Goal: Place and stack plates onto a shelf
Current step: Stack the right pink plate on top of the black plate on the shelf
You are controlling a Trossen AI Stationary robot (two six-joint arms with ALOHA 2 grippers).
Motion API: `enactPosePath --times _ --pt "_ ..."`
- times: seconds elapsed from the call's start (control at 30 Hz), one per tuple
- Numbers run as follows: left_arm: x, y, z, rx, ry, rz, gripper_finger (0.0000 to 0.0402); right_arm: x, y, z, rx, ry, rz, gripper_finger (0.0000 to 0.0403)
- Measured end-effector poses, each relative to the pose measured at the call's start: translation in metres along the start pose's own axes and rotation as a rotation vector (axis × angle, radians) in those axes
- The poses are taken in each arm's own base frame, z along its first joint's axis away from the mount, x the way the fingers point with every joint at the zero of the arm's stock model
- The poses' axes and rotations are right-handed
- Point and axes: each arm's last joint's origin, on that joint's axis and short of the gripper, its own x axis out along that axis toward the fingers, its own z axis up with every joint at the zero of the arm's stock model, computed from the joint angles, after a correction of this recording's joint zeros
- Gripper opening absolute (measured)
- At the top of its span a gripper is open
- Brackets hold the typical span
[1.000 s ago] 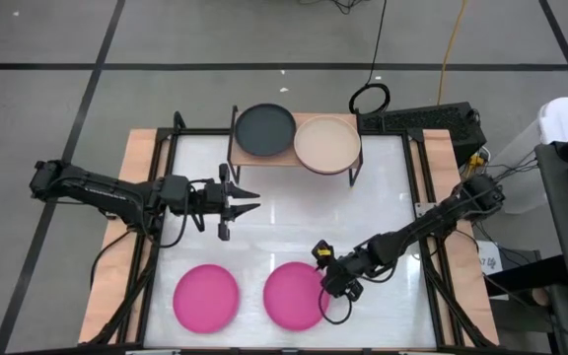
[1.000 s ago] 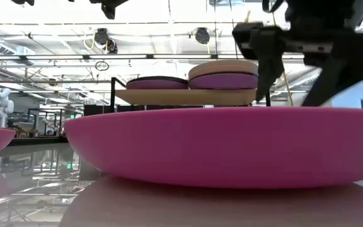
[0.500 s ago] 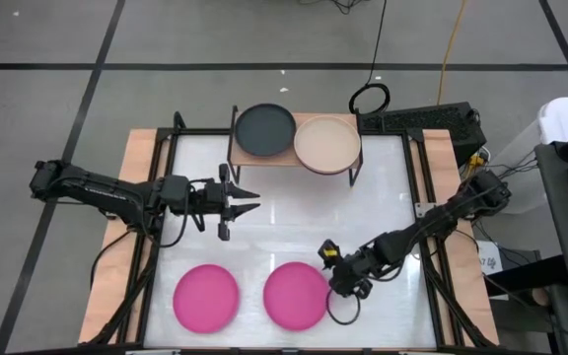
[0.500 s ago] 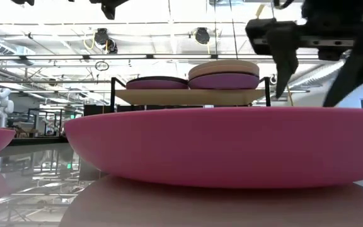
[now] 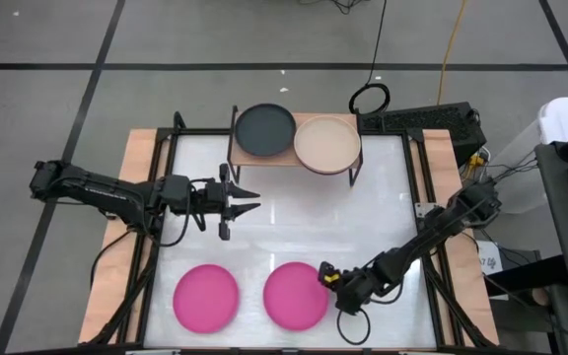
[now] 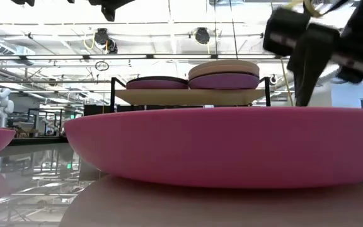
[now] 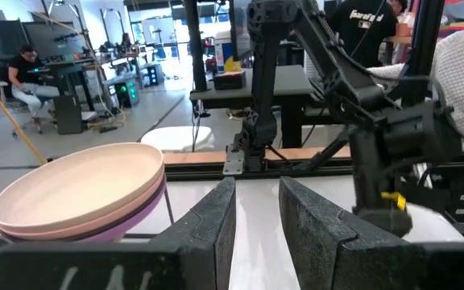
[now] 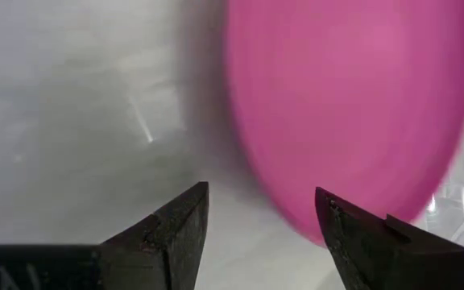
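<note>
Two hot pink plates lie flat on the white tabletop near its near edge: the left one (image 5: 205, 297) and the right one (image 5: 296, 296), which fills the low view (image 6: 219, 145). The wood-topped shelf (image 5: 289, 161) at the far edge carries a dark grey plate (image 5: 265, 129) and a beige plate (image 5: 327, 144). In the low view each of these sits on a purple plate (image 6: 157, 84). My right gripper (image 5: 328, 278) is open at the right plate's right rim (image 8: 353, 105), touching nothing that shows. My left gripper (image 5: 245, 202) hovers open mid-table, left of centre.
The shelf's black legs (image 5: 351, 176) stand at the far side of the tabletop. Bare white tabletop (image 5: 314, 217) lies between the shelf and the pink plates. Black frame rails (image 5: 430, 247) run along both sides. People sit and stand in the room beyond (image 7: 22, 72).
My right gripper has moved toward the table's near edge and swung toward the right rim of the right hot pink plate, coming lower. It has stayed open. The plates have not moved.
</note>
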Motion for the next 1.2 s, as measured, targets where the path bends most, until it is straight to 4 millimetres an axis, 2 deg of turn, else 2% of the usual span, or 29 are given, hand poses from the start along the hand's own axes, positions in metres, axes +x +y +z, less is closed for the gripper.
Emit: enactPosePath --times 0.27,0.37,0.53,0.83,1.03,1.2 --pt "0.000 0.000 -0.001 0.002 0.006 0.000 0.0101 0.012 0.004 0.001 -0.029 0.009 0.003 0.0209" --pt "0.000 0.000 -0.001 0.002 0.006 0.000 0.0101 0.013 0.003 0.002 -0.040 -0.006 -0.007 0.0195" --pt "0.000 0.000 -0.001 0.000 0.006 0.000 0.0101 0.013 0.002 0.002 -0.048 -0.010 -0.005 0.0142" --pt "0.000 0.000 -0.001 0.000 0.006 0.000 0.0101 0.014 0.000 0.000 -0.057 -0.002 -0.009 0.0013" --pt "0.000 0.000 -0.001 -0.002 0.006 0.000 0.0101 0.015 -0.005 -0.005 -0.056 0.054 -0.065 0.0004" --pt "0.000 0.000 -0.001 -0.005 0.006 -0.001 0.0101 0.006 -0.017 -0.009 -0.076 0.128 -0.196 0.0003"
